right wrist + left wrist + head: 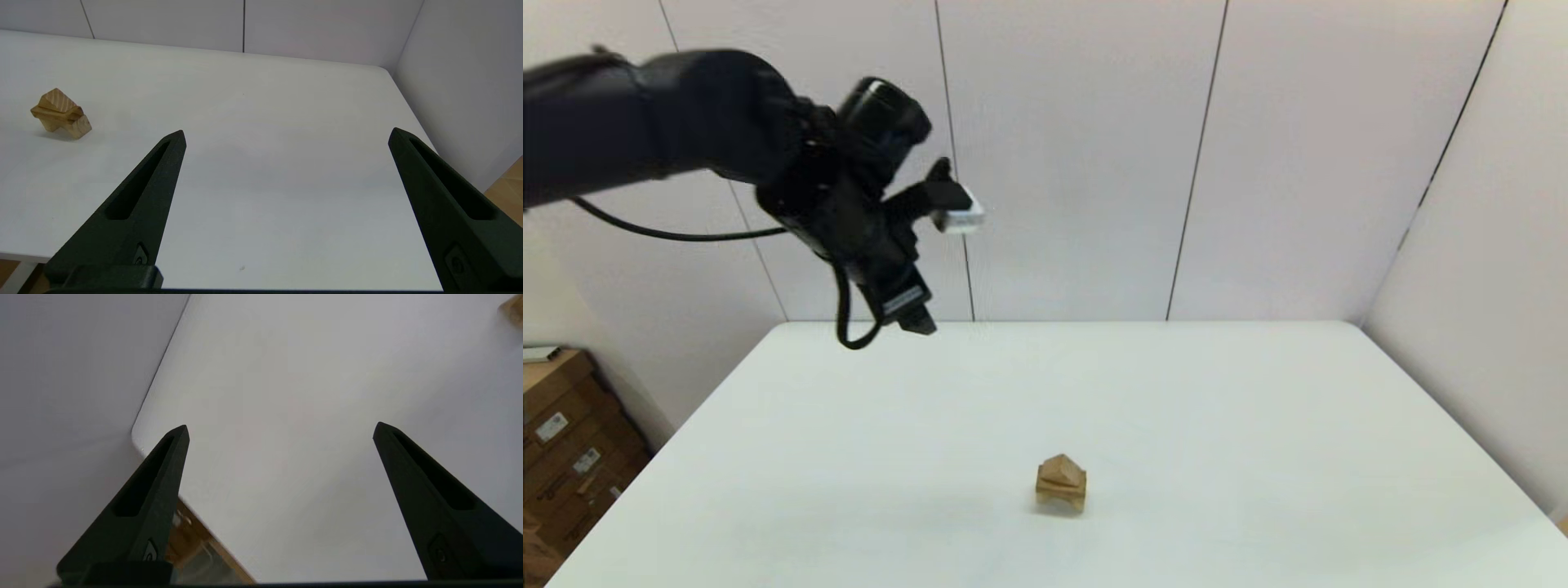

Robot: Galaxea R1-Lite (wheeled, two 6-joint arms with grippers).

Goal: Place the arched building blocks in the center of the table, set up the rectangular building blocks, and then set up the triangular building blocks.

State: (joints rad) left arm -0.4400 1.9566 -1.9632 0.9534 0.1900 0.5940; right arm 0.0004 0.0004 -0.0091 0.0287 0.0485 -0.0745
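Note:
Three tan wooden blocks stand stacked near the middle of the white table (1258, 408). The arched block (1062, 501) is at the bottom, the thin rectangular plank (1062, 487) lies across it, and the striped triangular wedge (1062, 469) sits on top. The right wrist view shows the same stack: wedge (55, 101), plank (52, 114), arch (78, 127). My left gripper (919, 320) hangs high over the table's far left part, well away from the stack, open and empty (281, 426). My right gripper (286, 131) is open and empty, to the right of the stack, outside the head view.
Brown cardboard boxes (564, 441) stand on the floor left of the table. Grey wall panels (1094, 163) close the far side and the right side. A table corner (137, 433) shows under the left gripper.

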